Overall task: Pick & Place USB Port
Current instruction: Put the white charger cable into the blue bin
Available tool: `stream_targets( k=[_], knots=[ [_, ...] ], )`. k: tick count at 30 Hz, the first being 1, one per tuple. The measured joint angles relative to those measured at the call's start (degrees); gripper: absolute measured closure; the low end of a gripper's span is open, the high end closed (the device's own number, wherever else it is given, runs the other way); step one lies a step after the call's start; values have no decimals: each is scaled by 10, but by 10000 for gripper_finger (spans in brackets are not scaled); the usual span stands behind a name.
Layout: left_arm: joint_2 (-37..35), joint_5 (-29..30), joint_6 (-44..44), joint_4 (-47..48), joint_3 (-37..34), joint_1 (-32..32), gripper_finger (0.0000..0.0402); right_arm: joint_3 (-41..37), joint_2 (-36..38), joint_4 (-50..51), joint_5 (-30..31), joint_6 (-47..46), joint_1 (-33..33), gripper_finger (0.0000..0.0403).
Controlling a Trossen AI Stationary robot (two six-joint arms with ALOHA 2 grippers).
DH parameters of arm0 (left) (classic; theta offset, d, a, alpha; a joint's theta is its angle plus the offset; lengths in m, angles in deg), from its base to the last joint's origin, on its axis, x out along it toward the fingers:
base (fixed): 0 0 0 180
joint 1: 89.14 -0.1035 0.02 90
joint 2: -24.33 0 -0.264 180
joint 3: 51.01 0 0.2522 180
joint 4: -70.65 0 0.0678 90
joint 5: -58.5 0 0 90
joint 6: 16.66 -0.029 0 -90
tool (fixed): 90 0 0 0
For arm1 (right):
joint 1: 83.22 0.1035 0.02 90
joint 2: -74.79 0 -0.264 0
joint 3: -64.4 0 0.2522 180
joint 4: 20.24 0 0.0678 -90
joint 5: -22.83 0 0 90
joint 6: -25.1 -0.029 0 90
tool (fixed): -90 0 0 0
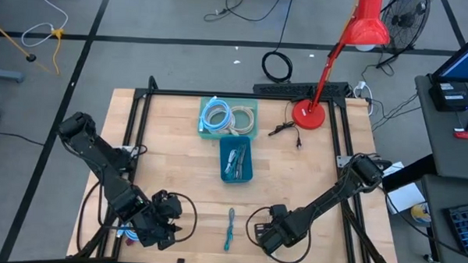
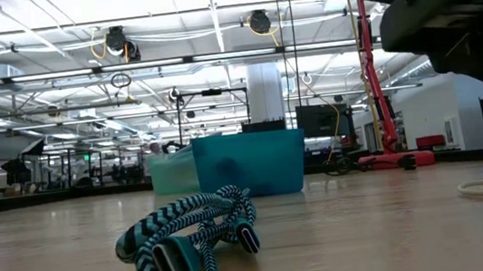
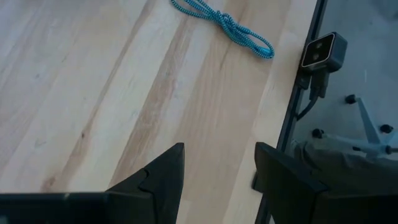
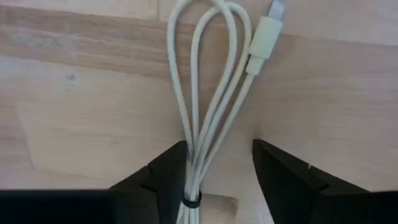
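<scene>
Wooden table (image 1: 171, 145) carries teal cable (image 1: 230, 228), white cable (image 4: 208, 106), blue bin (image 1: 236, 161), red lamp (image 1: 309, 114)

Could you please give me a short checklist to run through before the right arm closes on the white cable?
1. White cable lies between the right gripper's fingers: ok.
2. Right gripper open: ok.
3. Cable flat on the table, not tangled with anything: ok.
4. Blue bin free to reach: ok.
5. Left gripper open, away from the teal cable: ok.
6. Finger height above the table: cannot tell.
</scene>
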Motion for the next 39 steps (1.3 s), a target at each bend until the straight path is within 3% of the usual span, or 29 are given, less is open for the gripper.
stream_targets(
  k=[4, 9, 16, 22, 25, 30, 39],
  knots=[
    [0, 0, 3, 0, 0, 0, 204, -9, 0, -2, -1, -11, 2, 278],
    [0, 0, 3, 0, 0, 0, 204, -2, 4, -5, 9, 11, -6, 385],
    [0, 0, 1, 1, 0, 0, 204, 71, 40, 13, 99, 95, -45, 397],
    [0, 0, 3, 1, 0, -1, 204, 186, 64, 148, 199, 196, -117, 399],
    [0, 0, 3, 1, 0, -2, 204, 220, 66, 189, 202, 266, -173, 400],
    [0, 0, 4, 1, 0, -4, 204, 220, 58, 140, 195, 364, -257, 401],
    [0, -1, 30, 1, 0, 1, 204, 218, 47, 167, 215, 429, -328, 402]
  ],
)
